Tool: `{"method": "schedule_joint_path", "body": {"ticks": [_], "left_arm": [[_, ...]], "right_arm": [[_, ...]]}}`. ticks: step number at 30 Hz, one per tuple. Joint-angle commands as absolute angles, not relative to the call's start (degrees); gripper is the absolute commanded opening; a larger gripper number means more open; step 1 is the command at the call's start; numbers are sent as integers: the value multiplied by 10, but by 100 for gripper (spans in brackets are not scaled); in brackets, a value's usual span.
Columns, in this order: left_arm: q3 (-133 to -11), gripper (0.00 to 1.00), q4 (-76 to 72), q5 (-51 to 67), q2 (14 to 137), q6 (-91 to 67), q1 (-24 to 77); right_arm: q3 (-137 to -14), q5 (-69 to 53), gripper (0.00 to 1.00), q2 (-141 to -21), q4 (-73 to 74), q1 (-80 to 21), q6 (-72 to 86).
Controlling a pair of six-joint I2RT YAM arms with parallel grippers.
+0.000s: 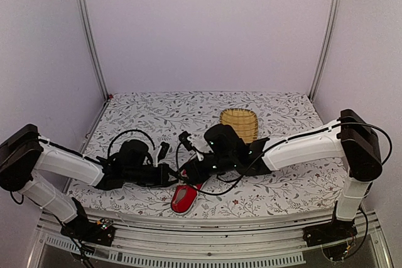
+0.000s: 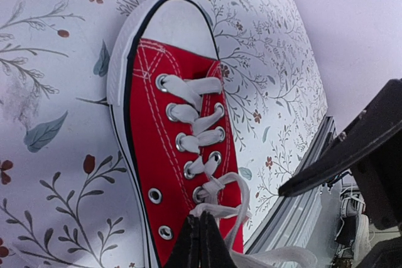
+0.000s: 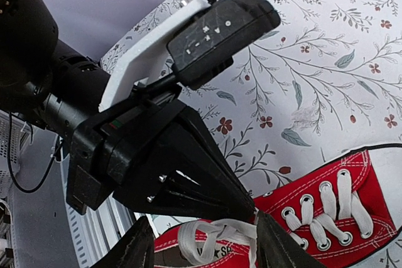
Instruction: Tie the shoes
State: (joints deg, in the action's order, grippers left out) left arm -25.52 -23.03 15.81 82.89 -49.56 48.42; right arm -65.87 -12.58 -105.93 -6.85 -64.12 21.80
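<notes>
The red sneaker (image 1: 183, 199) lies at the table's near edge, toe pointing away in the left wrist view (image 2: 169, 86). Its white laces (image 2: 200, 119) are threaded through the eyelets, with loose loops (image 3: 213, 233) over the opening. My left gripper (image 2: 201, 238) is shut, pinching a lace strand at the top eyelets. It also shows in the right wrist view (image 3: 254, 208). My right gripper (image 3: 207, 252) is open, its fingertips (image 3: 279, 246) either side of the lace loop above the shoe's opening, right beside the left gripper. Both grippers meet above the shoe in the top view.
A yellow woven basket (image 1: 239, 123) stands behind the right arm toward the back of the floral tablecloth (image 1: 282, 186). The shoe's heel is at the metal rail of the near table edge (image 2: 295, 211). White walls enclose the table on three sides.
</notes>
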Motion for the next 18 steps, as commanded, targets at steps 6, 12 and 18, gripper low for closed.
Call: {"method": "schedule_joint_path", "body": {"ticks": [6, 12, 18], "left_arm": [[-252, 0, -227, 151, 816, -495, 476], [-252, 0, -225, 148, 817, -494, 475], [-238, 0, -214, 119, 810, -491, 467]], "right_arm": [[-683, -132, 49, -1093, -49, -655, 203], [-684, -123, 22, -1096, -49, -656, 205], [-669, -56, 2, -1077, -35, -653, 238]]}}
